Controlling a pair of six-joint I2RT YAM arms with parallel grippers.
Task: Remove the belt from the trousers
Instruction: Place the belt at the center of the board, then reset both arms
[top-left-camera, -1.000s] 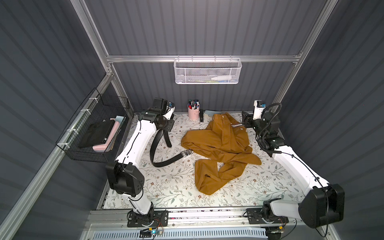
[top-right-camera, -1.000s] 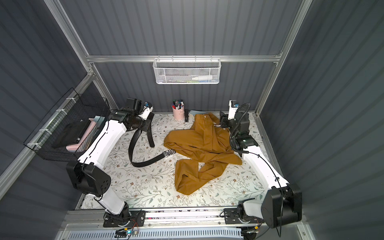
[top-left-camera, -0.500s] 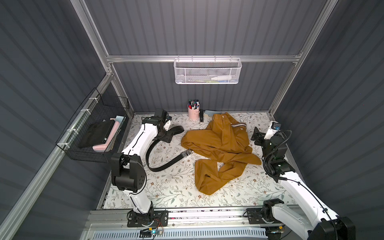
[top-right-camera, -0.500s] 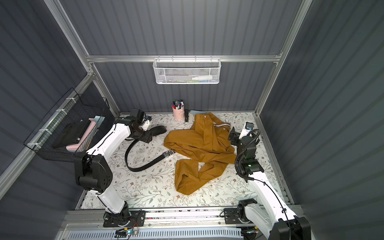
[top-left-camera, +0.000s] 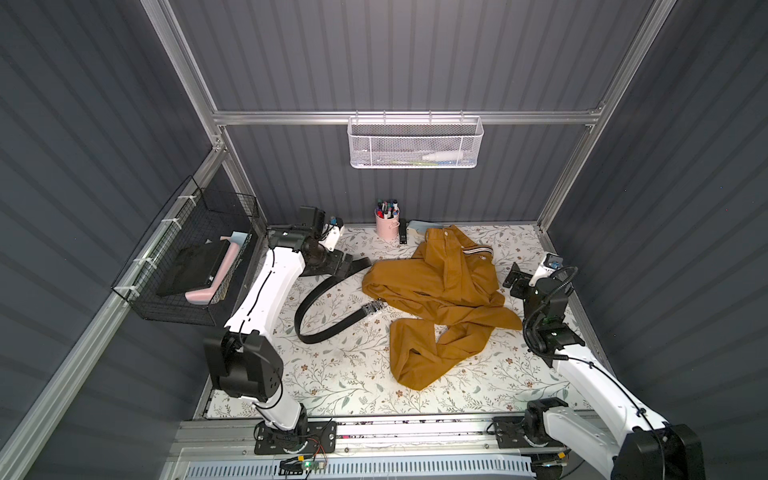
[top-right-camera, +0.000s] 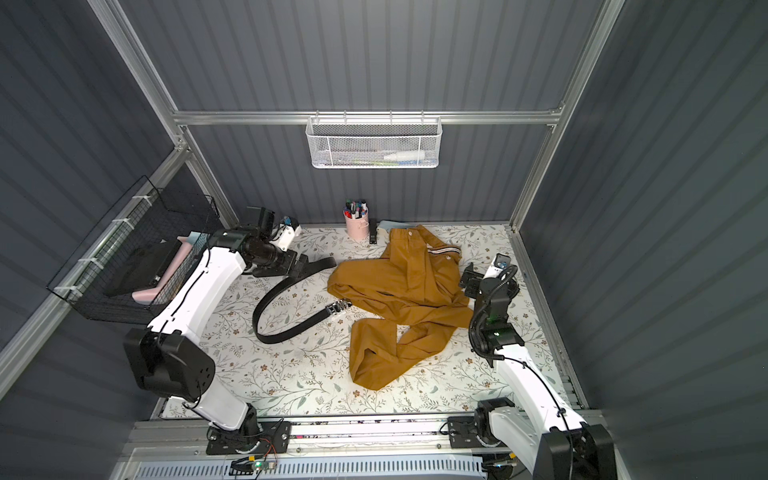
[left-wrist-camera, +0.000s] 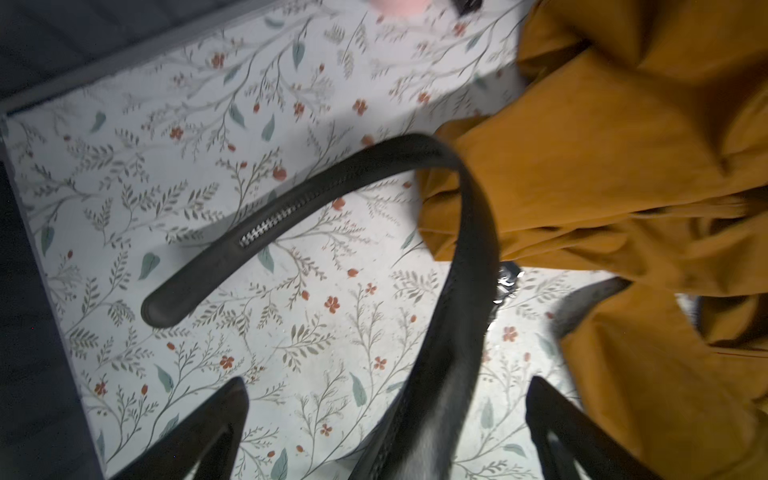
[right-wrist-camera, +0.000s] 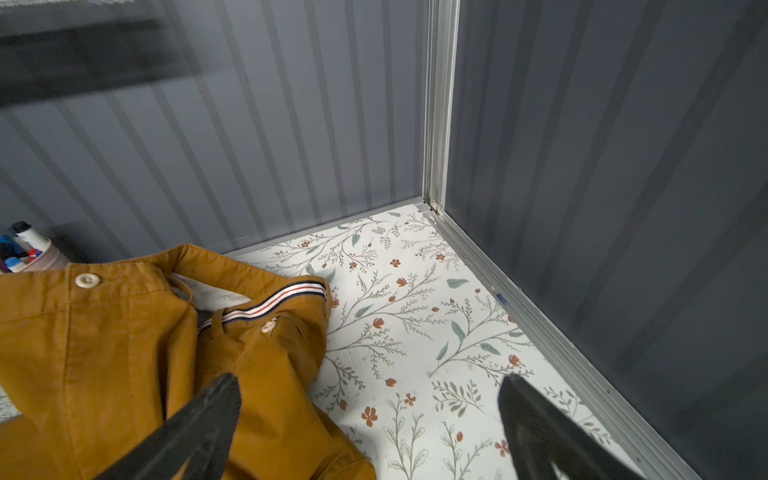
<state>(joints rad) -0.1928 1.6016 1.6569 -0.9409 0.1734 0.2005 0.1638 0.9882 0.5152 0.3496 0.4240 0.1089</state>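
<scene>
The black belt (top-left-camera: 309, 307) lies in a loose curve on the table left of the trousers (top-left-camera: 440, 286), which are mustard-brown. Its silver buckle (top-left-camera: 372, 307) rests at their edge. No part of it shows in the striped waistband (right-wrist-camera: 270, 301). My left gripper (top-left-camera: 343, 266) stands open high over the belt's free end. In the left wrist view the strap (left-wrist-camera: 457, 316) runs untouched between the wide fingers (left-wrist-camera: 232, 411). My right gripper (right-wrist-camera: 370, 390) is open and empty, at the right edge of the trousers (right-wrist-camera: 104, 353); in a top view the gripper (top-right-camera: 467, 278) sits by the waistband.
A pink cup of pens (top-left-camera: 387, 224) and a small black object (top-left-camera: 402, 232) stand at the back wall. A white wire basket (top-left-camera: 413, 143) hangs above them. A black wire basket (top-left-camera: 195, 266) is fixed to the left side. The enclosure's walls are near both arms.
My left gripper came down, opened and let go of the belt end, which now lies on the table. My right gripper opened and drew back from the waistband toward the front right.
</scene>
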